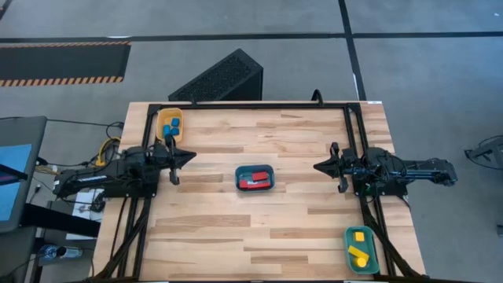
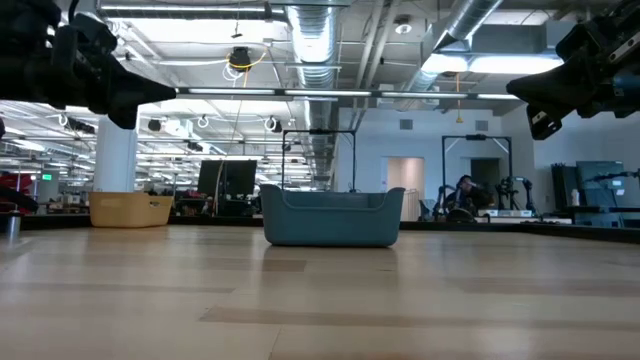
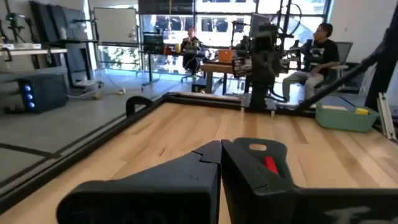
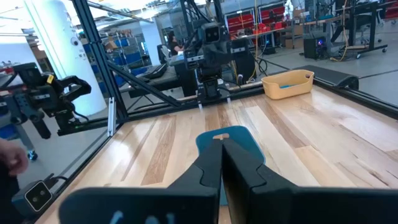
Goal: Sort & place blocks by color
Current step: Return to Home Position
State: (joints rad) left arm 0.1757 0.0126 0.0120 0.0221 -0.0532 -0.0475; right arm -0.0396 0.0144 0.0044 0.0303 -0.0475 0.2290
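Red blocks [image 1: 255, 179] lie in a teal tray [image 1: 269, 169] at the table's middle; one red block [image 3: 271, 165] shows past my left fingers. Blue blocks [image 1: 174, 123] sit in the yellow-orange tray [image 1: 162, 126] at the far left corner. Yellow blocks [image 1: 359, 251] lie in a second teal tray [image 1: 372, 262] at the near right corner. My left gripper [image 1: 191, 156] hangs shut above the table, left of the middle tray. My right gripper [image 1: 317, 167] hangs shut to that tray's right. Neither holds anything.
Black frame rails [image 1: 259, 105] run along the table's far, left and right sides. Bare wood [image 1: 236, 236] spreads across the near half. A dark perforated box [image 1: 216, 79] stands on the floor beyond the far edge. People sit at desks in the room behind.
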